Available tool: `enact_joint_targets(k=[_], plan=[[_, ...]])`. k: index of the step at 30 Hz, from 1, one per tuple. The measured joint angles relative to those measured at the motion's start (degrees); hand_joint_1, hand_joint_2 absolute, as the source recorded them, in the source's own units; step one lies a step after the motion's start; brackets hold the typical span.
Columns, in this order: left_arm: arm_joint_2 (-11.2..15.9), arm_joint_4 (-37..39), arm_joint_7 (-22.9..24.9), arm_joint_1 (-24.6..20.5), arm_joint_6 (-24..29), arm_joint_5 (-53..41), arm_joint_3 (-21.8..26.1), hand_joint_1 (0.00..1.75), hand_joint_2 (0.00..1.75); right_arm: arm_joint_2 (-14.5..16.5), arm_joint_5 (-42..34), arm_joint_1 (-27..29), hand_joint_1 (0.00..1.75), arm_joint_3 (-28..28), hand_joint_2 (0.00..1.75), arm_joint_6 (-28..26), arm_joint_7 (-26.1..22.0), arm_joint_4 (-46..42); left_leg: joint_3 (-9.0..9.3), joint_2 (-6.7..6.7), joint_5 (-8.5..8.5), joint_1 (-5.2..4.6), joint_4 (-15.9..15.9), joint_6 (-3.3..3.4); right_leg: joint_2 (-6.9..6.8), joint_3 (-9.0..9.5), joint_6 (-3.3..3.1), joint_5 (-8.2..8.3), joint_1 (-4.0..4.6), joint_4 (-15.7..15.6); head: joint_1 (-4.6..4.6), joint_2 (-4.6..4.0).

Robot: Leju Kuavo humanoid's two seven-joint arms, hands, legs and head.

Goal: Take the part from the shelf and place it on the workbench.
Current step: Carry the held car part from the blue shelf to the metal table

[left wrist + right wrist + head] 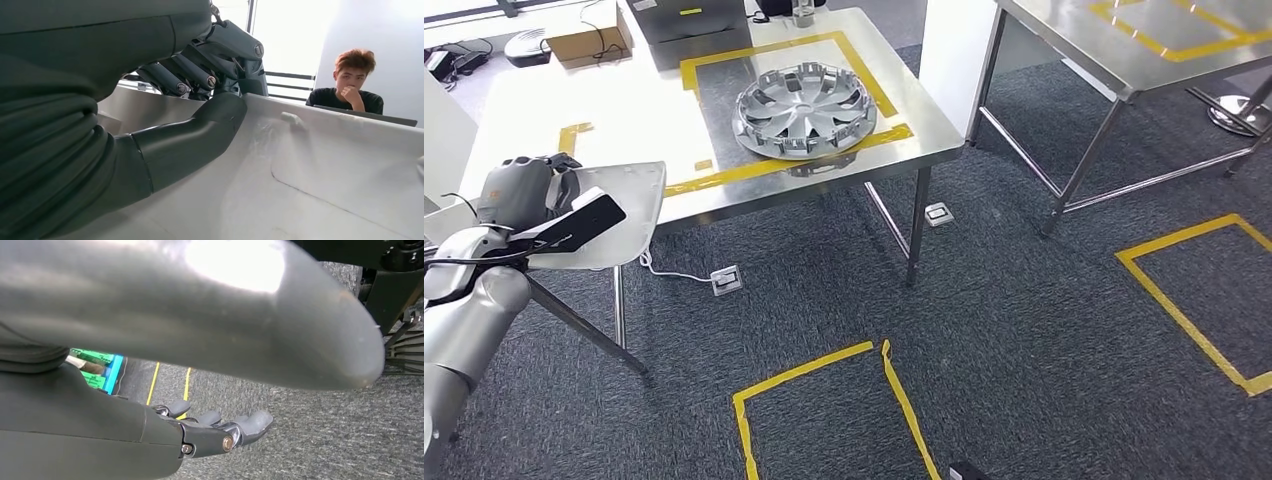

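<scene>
My left hand [536, 196] holds a pale grey moulded panel, the part [624, 218], by its rim, just off the near left corner of the workbench [574, 95]. In the left wrist view the thumb [200, 135] presses on the inside of the part [325, 175] and the fingers [200, 75] wrap over its edge. A silver wheel cover [804, 108] lies on the bench inside a frame of yellow tape. My right hand [215, 432] hangs over grey carpet, fingers loosely apart, holding nothing.
A second steel table [1124, 50] stands at the upper right. Yellow tape squares [824, 400] mark the carpet. A cardboard box [589, 40] and a dark case [689, 25] sit at the bench's far side. A person [350, 87] sits beyond the part.
</scene>
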Motion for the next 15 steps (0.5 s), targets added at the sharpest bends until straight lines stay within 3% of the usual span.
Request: enact_joint_targets(k=[3,4,7,9,10,12,13,14,15], plan=[[0.02,-0.03,-0.15,0.03,0.47,0.03,0.2,1.75,1.75,0.03,0.22,0.1,0.0,-0.19,0.0,-0.01,0.15,0.01,1.42,0.08,-0.36,0.06,-1.68,1.28,-0.3,-0.05,0.79,0.89,-0.11,1.15,0.11,0.0],[0.03,-0.03,-0.27,-0.13,0.58,0.06,0.23,1.75,1.75,0.01,0.25,0.09,0.0,-0.2,0.0,-0.01,0.19,0.01,2.24,0.17,-0.33,0.25,-2.52,1.75,-0.38,-0.52,1.07,0.35,-0.09,2.27,0.21,0.0],[0.05,0.01,-0.43,-0.83,0.71,0.14,0.3,1.75,1.75,-0.08,0.18,0.07,0.0,-0.2,0.0,0.03,0.04,0.01,3.13,0.48,0.01,0.92,-3.51,1.87,-0.5,-4.57,1.87,-4.05,-0.66,10.08,0.58,0.0],[-0.01,0.08,-0.46,-0.65,0.68,0.15,0.31,1.75,1.75,-0.11,0.15,0.25,0.0,-0.22,0.0,0.04,0.18,0.01,2.96,0.46,-0.07,1.61,-3.4,1.03,-0.56,-6.7,2.95,-5.37,-1.71,13.49,0.66,0.0],[-0.03,0.13,-0.47,-0.48,0.66,0.14,0.31,1.75,1.75,-0.14,0.14,0.32,0.0,-0.23,0.0,0.04,0.3,0.01,2.87,0.4,-0.22,2.14,-3.16,0.37,-0.6,-6.47,3.69,-4.61,-2.36,12.65,0.67,0.0],[-0.08,0.21,-0.47,-0.29,0.62,0.14,0.31,1.75,1.75,-0.24,0.1,0.37,0.0,-0.24,0.0,0.04,0.43,0.01,2.39,0.3,-1.11,3.39,-1.69,-1.44,-0.45,-3.77,5.76,-1.62,-3.83,6.72,0.72,0.0],[-0.05,0.25,-0.46,-0.31,0.61,0.15,0.32,1.75,1.75,-0.06,0.07,0.39,0.0,-0.25,0.0,0.05,0.41,0.03,1.84,0.21,-1.79,3.84,-0.38,-2.48,-0.1,-2.77,6.25,-1.54,-4.22,4.26,0.98,0.0],[-0.03,0.28,-0.47,-0.37,0.61,0.16,0.32,1.75,1.75,0.0,0.02,0.43,0.0,-0.27,0.0,0.03,0.31,0.05,1.17,0.1,-2.56,4.08,0.88,-3.37,0.09,-2.21,6.05,-1.9,-4.47,3.11,1.18,0.0],[-0.14,0.29,-0.48,-0.35,0.59,0.17,0.33,1.75,1.75,0.08,-0.02,0.58,0.0,-0.31,0.0,0.02,0.26,0.06,0.65,0.02,-3.25,4.16,1.94,-4.09,0.21,-2.28,5.28,-2.92,-4.47,3.42,1.35,0.0]])
